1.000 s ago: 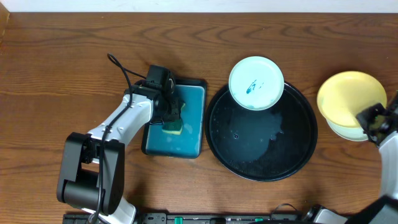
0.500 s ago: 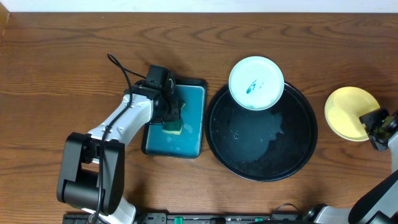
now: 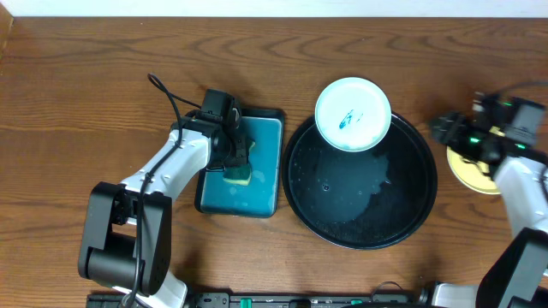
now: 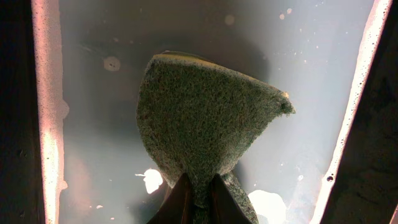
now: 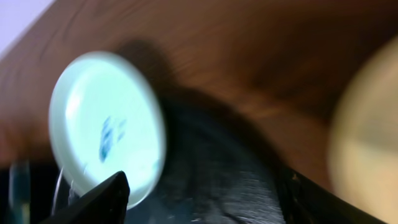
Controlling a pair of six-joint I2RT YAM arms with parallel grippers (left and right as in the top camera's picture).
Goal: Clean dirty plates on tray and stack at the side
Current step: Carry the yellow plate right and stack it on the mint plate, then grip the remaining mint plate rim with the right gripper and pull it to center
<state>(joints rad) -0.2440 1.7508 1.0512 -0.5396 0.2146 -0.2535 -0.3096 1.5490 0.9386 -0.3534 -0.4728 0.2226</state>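
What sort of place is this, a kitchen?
Probably a robotics test bench, not a kitchen: two mechanical arms at a brown wooden table, a scribble-marked pale mint round plate on a large round black tray's rim, a yellow-green sponge.

Black tray [image 3: 360,201] open toward 6 o'clock; marked plate [image 3: 353,114] on its rim at 12. Teal tray [image 3: 267,181] + left arm [image 3: 171,167] block 9, yellow plate [image 3: 467,173] + right arm [image 3: 501,145] block 3.

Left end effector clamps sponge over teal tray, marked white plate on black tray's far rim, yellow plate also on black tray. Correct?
One error: the yellow plate lies off the black tray, on the table to its right; the overhead view shows it. Left end effector, sponge, teal tray and white plate are as stated.
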